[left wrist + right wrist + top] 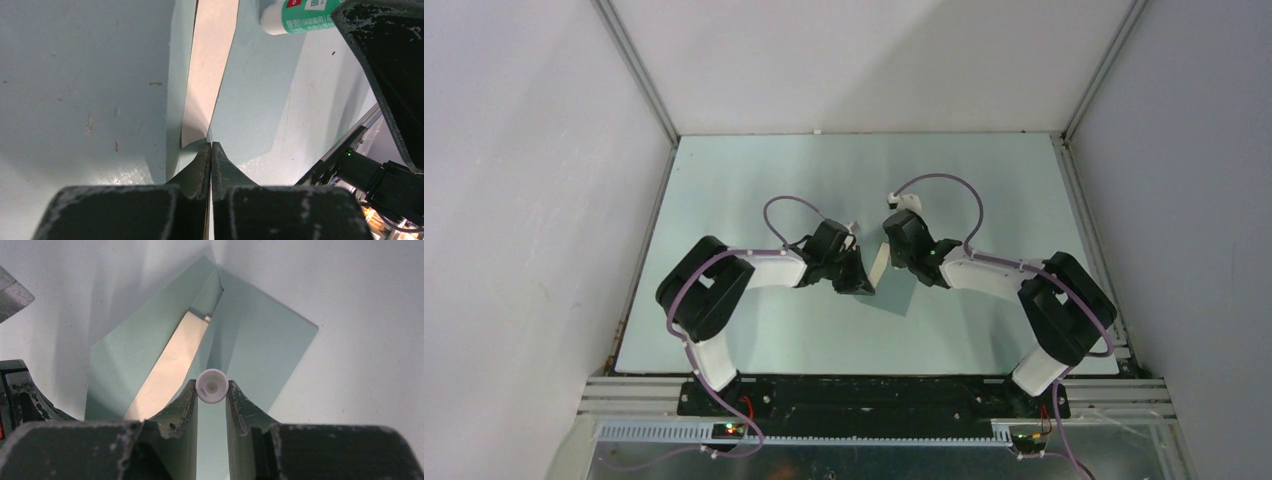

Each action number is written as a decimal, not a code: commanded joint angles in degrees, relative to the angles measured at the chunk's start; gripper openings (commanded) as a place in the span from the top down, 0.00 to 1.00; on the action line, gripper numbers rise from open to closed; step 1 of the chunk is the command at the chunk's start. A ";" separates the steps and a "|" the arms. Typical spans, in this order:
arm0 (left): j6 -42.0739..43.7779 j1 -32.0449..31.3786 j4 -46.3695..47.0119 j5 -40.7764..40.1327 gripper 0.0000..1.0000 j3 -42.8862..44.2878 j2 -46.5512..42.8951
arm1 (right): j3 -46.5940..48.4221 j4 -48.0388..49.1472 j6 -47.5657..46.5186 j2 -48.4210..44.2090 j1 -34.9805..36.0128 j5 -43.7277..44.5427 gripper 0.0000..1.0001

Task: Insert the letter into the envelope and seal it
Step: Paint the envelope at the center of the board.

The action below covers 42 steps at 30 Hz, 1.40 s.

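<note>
Smooth, matt teal-grey paper in the envelope [260, 335], sharply creased at the folds. Thin tan paper in the letter [170, 365], equally matt. Glossy white plastic on the glue stick [295, 16] (green print on its side). Dark, matt, rough-looking fingers on the left gripper [210, 150] and right gripper [212, 388], scuffed whitish along the edges. Pale green worktop [75, 75], matt, scratched and stained, faintly shiny in patches.

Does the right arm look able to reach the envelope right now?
Probably yes: the right gripper, holding a glue stick, hangs over the envelope with nothing between; the left gripper pinches one edge.
</note>
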 commanded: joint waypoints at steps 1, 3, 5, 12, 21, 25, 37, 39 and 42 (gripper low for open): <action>2.45 0.96 -2.39 -1.52 0.99 -0.57 0.72 | -2.67 5.59 -0.86 -3.26 0.17 3.06 1.00; 2.45 1.02 -2.32 -1.45 0.99 -0.57 0.77 | -4.54 8.98 -1.14 -4.52 0.77 3.68 1.00; 2.46 1.06 -2.35 -1.35 0.99 -0.47 0.92 | -5.61 10.51 -0.97 -5.06 1.17 4.21 1.00; 2.62 1.07 -2.34 -1.19 0.99 -0.10 1.10 | -11.12 14.77 -1.02 -7.61 2.72 3.43 1.00; 2.63 1.06 -2.36 -0.81 0.99 0.57 1.78 | -15.97 16.25 -0.45 -13.23 6.82 3.76 1.00; 2.71 1.12 -2.41 -0.78 0.99 0.69 1.77 | -16.29 16.54 0.02 -12.72 8.81 3.65 1.00; 3.07 1.18 -2.83 -0.98 0.99 0.42 1.48 | -15.79 20.78 -2.03 -7.58 5.08 5.62 1.00; 2.99 1.15 -2.88 -1.03 0.99 0.40 1.43 | -15.62 21.40 -2.34 -7.15 3.85 5.93 1.00; 2.98 1.17 -2.86 -1.06 0.99 0.42 1.48 | -15.57 22.67 -2.85 -6.66 2.10 5.75 1.00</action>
